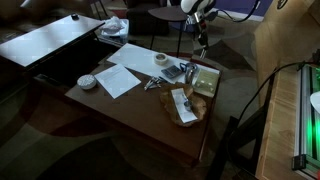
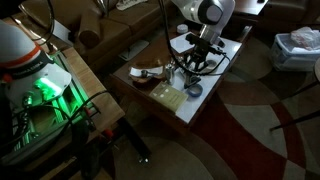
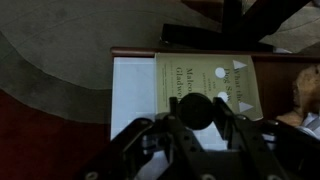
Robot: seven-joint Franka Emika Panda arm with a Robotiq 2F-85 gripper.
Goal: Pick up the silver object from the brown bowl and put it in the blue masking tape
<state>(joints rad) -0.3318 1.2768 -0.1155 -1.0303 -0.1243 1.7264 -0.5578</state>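
- We see the silver object [image 1: 183, 103] lying in the brown bowl [image 1: 197, 113], at the near right of the table [image 1: 130, 112].
- The gripper [image 1: 201, 48] hangs over the far right, above the green pad [image 1: 206, 80] and well apart from the bowl.
- Its fingers [image 3: 148, 142] are dark and blurred in the wrist view; they are partly apart.

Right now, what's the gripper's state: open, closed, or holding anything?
Gripper: partly open; whether it is holding anything cannot be told, as it is too dark and blurred.
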